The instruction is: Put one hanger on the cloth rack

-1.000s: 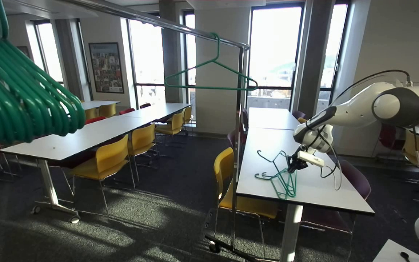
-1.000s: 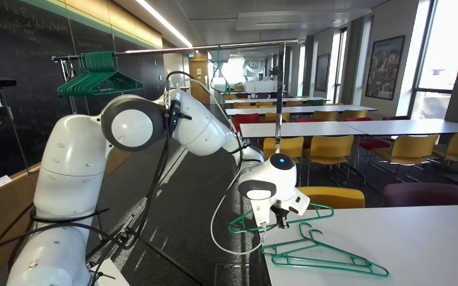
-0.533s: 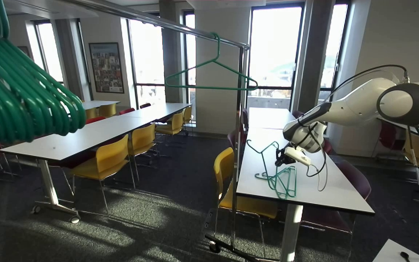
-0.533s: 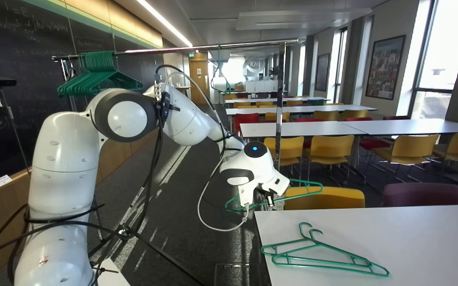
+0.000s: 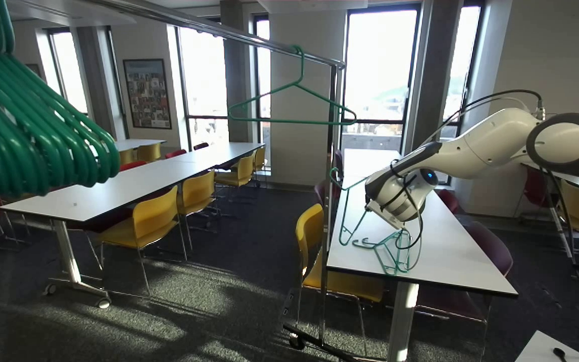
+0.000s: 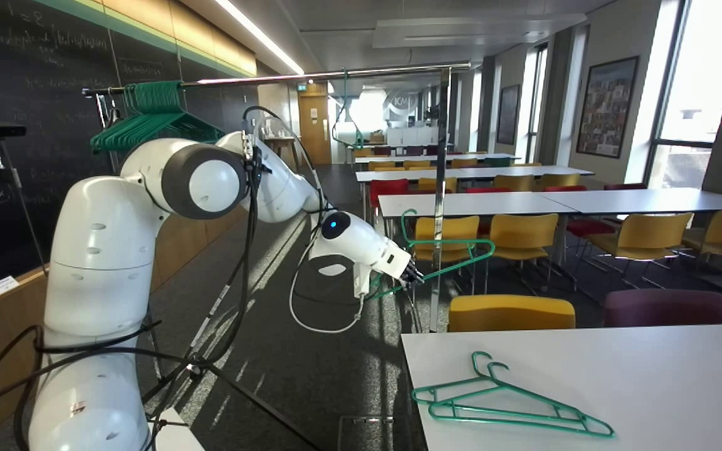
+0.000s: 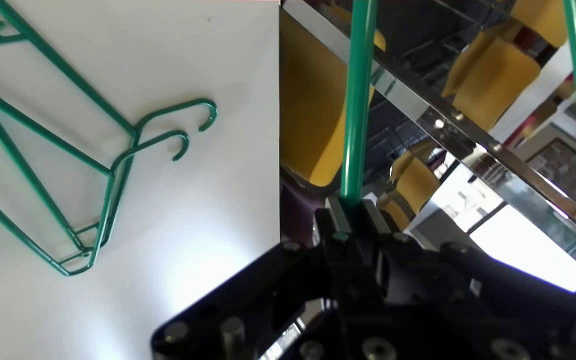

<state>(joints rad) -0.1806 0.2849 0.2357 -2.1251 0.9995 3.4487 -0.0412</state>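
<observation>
My gripper [image 7: 353, 215] is shut on a green hanger [image 7: 360, 100], gripping one tube between the fingertips. In an exterior view this hanger [image 6: 455, 242] is tilted above the table's end with its hook up, overlapping the rack's upright in the picture; it also shows in an exterior view [image 5: 345, 216]. The cloth rack's shiny top bar [image 5: 249, 39] runs well above my gripper; its upright [image 6: 441, 156] shows behind the hanger and in the wrist view [image 7: 438, 117]. One green hanger [image 5: 289, 121] hangs near the bar's end. A bunch of hangers [image 6: 154, 119] hangs at its other end.
Two more green hangers [image 6: 511, 413] lie overlapping on the white table [image 6: 662, 382]. A yellow chair [image 6: 511, 313] and a purple chair [image 6: 667, 307] stand at the table's edge. The rack's dark wheeled base [image 5: 319, 347] is on the floor near the table leg.
My gripper has risen from the table and moved toward the rack's upright, carrying the hanger. The wrist has turned, and the hanger's hook now points up. The hangers on the table have stayed put.
</observation>
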